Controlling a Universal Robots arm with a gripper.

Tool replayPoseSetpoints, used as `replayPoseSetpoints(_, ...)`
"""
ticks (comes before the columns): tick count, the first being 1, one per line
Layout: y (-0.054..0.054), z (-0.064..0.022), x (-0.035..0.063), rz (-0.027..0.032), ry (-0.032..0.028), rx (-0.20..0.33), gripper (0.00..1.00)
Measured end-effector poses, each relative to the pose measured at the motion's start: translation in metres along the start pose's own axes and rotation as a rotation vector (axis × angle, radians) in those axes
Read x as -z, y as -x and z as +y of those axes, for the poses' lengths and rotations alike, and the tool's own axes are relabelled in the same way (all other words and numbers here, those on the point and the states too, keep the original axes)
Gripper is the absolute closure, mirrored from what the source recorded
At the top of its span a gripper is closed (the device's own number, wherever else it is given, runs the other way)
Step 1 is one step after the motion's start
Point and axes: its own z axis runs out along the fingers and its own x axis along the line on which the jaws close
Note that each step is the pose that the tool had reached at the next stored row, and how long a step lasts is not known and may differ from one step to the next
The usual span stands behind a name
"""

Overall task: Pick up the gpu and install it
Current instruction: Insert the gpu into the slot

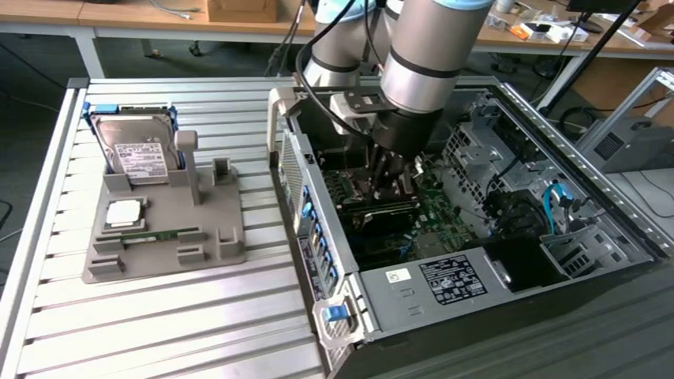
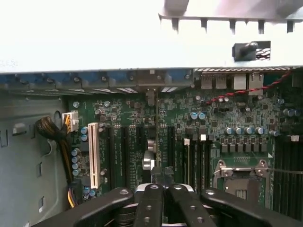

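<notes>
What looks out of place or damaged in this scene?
Nothing stands out. The gripper is shut on nothing, over the motherboard slots. The hard drive sits squarely in its grey holder.

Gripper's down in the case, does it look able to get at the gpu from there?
Not while it's shut: the gripper is closed on nothing, over the motherboard slots.

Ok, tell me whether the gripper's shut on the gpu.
Not on the gpu: the gripper fingers are shut on nothing, over the motherboard slots.
</notes>
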Motion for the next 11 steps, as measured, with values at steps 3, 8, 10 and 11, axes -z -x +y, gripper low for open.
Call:
replayPoseSetpoints(3,0.000,0.0025,-0.0028,-0.0002,-0.0012,0.048,0.89)
replayPoseSetpoints(8,0.000,0.0188,-0.0094,-0.0003,-0.0014,0.051,0.89)
replayPoseSetpoints(10,0.000,0.0190,-0.0132,-0.0002,-0.0013,0.051,0.89)
replayPoseSetpoints(11,0.000,0.0191,-0.0149,0.0003,-0.0010,0.051,0.89)
